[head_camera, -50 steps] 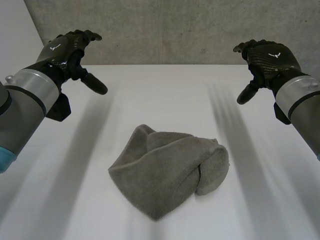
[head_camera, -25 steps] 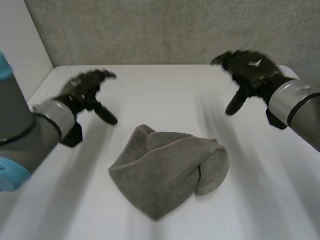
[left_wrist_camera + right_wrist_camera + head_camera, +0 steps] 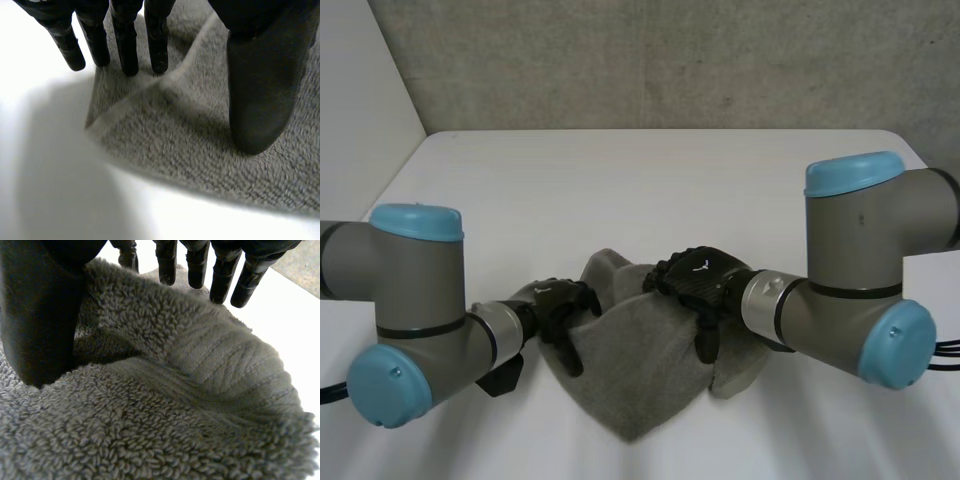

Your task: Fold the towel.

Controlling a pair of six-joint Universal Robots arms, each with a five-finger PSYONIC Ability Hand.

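A grey towel (image 3: 645,365) lies crumpled in a rough heap on the white table (image 3: 620,180). My left hand (image 3: 560,308) is down at the towel's left edge. Its fingers (image 3: 125,45) are straight, their tips at a corner of the towel (image 3: 200,145), and the thumb (image 3: 260,90) stands apart above the cloth. My right hand (image 3: 700,283) is over the upper middle of the heap. In its wrist view the straight fingers (image 3: 220,275) reach past a raised fold of the towel (image 3: 190,405) and the thumb (image 3: 40,315) rests beside it. Neither hand grips cloth.
A grey wall (image 3: 670,60) rises behind the table's far edge and a white wall (image 3: 360,90) stands at the left. Bare table surface surrounds the towel on every side. Both forearms cross low over the near half of the table.
Both hands have come down from high at the far sides to the towel, the left to its left edge, the right onto its upper middle. The towel has not moved.
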